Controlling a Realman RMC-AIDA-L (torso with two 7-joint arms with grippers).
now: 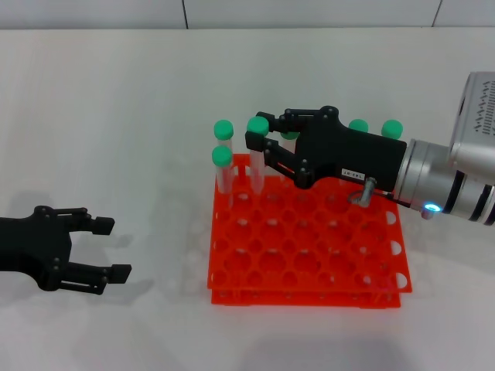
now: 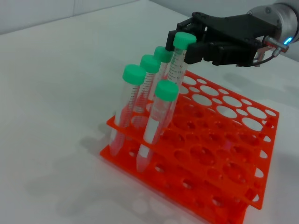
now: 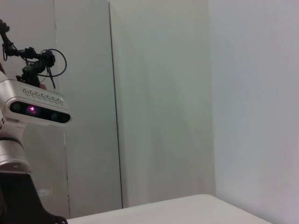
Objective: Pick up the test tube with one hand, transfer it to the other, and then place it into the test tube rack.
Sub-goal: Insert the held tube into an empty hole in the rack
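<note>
Green-capped, slim and clear, with fine graduation marks down its side: test tube (image 2: 176, 70) slanted over the far-left corner of the test tube rack (image 1: 309, 255), lower end down in a hole, cap level with the jaws of the right gripper (image 1: 257, 144). Black, jointed fingers narrowed around the upper part just below the cap; small white label sticker (image 1: 352, 175) on the gripper body, writing too small to read; silver cylindrical wrist with a blue light (image 1: 432, 207) behind. Beside it, more green-capped tubes (image 2: 135, 95) standing along the rack's far and left edges, leaning slightly. Bright red-orange plastic, two tiers, grid of round holes, glossy, on a matte white counter (image 1: 116, 139). Well apart to the left, resting low over the counter: left gripper (image 1: 108, 249), black, jaws spread wide, holding nothing.
</note>
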